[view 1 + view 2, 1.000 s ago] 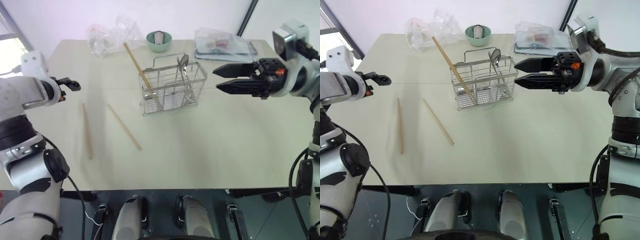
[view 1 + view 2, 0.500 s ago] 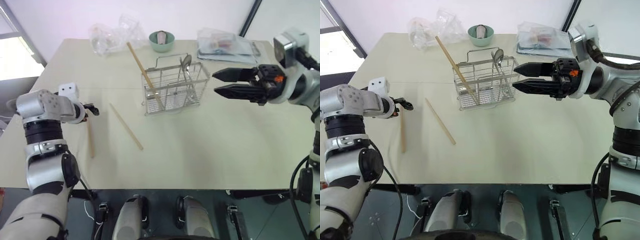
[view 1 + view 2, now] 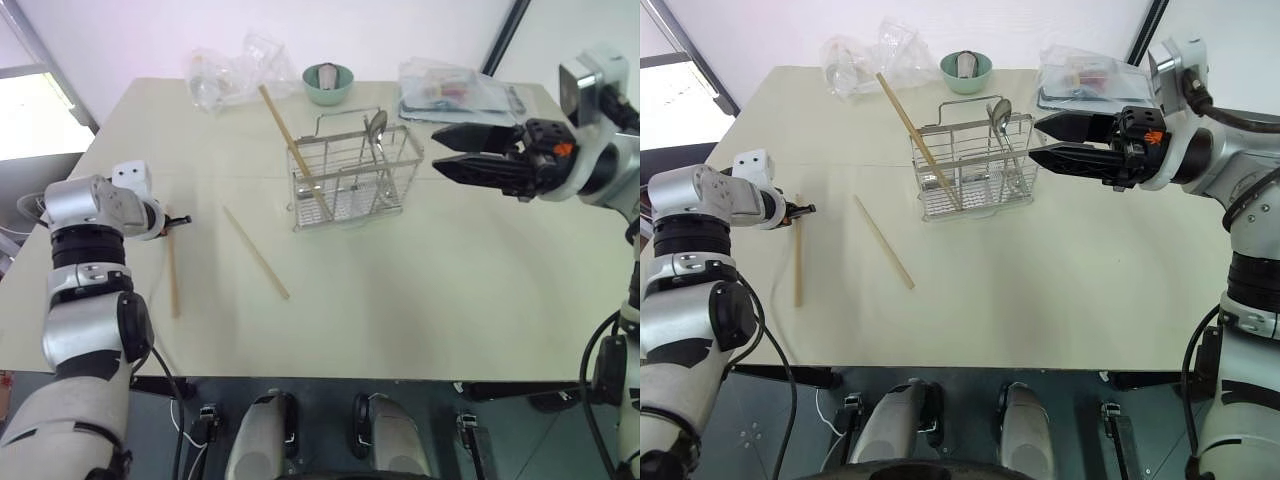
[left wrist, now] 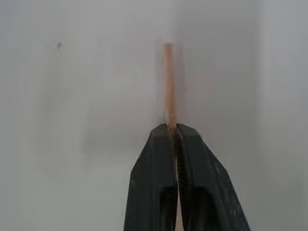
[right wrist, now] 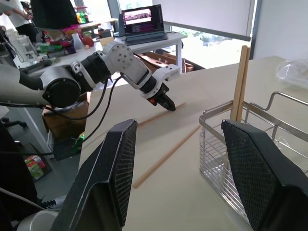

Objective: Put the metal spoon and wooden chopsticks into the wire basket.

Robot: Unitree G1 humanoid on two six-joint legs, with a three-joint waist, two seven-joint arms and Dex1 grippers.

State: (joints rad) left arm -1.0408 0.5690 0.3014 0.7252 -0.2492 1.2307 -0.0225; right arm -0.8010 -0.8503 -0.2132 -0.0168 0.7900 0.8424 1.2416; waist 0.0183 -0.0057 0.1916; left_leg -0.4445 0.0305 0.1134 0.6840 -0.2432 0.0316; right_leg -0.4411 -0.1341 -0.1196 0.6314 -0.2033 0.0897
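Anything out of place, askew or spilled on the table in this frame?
Nothing spilled or damaged. One chopstick leans askew out of the wire basket; one more lies loose on the table, and another is held in the left gripper.

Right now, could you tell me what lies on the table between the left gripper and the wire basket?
One loose wooden chopstick lies between the left gripper and wire basket, seen in both eye views.

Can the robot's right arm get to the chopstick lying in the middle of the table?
Probably yes. The right end effector hangs open past the wire basket, and bare table lies between it and that chopstick.
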